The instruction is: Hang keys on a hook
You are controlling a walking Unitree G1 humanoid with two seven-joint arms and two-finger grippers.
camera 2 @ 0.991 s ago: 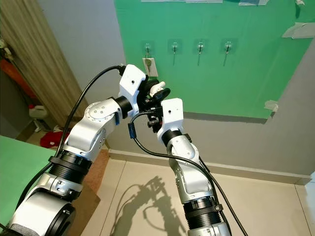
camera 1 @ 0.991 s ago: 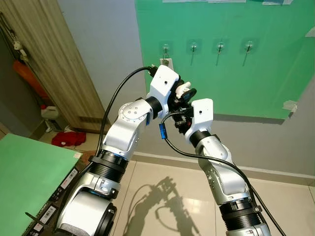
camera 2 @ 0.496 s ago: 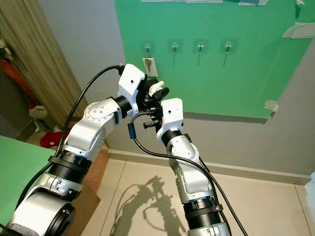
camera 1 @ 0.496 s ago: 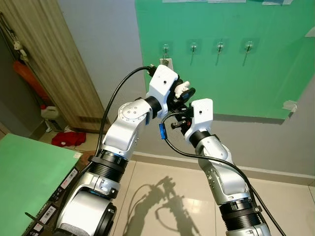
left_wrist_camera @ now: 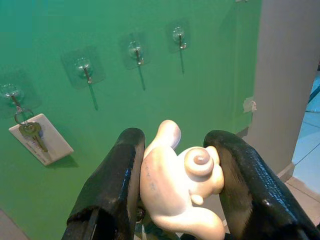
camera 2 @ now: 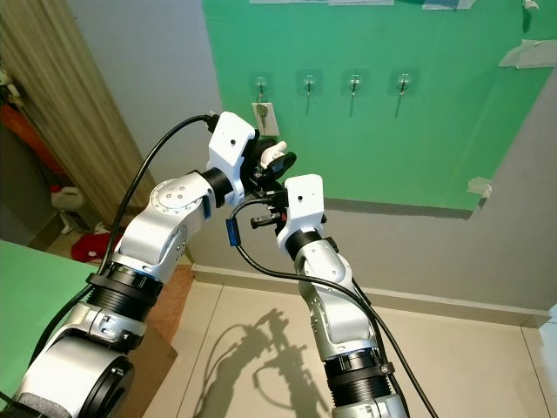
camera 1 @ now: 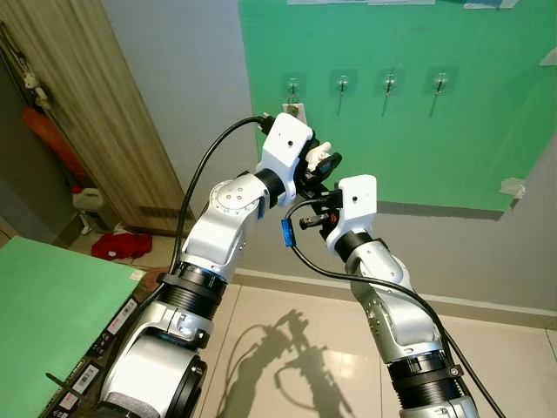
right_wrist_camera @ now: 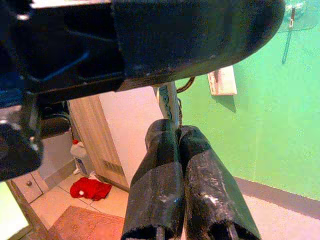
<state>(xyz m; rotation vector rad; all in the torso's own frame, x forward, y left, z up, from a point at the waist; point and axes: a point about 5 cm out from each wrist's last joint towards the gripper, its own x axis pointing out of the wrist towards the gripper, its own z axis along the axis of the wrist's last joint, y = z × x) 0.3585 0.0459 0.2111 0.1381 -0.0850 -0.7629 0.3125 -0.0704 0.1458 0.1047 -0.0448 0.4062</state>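
Head views: both silver arms are raised before a matte green wall panel bearing four clear adhesive hooks. The left end effector has shifted slightly since a second ago.

Left wrist: its glossy black fingers clamp a smooth cream figurine keychain; a brass key hangs at 9 o'clock.

Right wrist: the right end effector is closed on a thin metal ring.

Head stereo downward; wrist cameras toward green wall.
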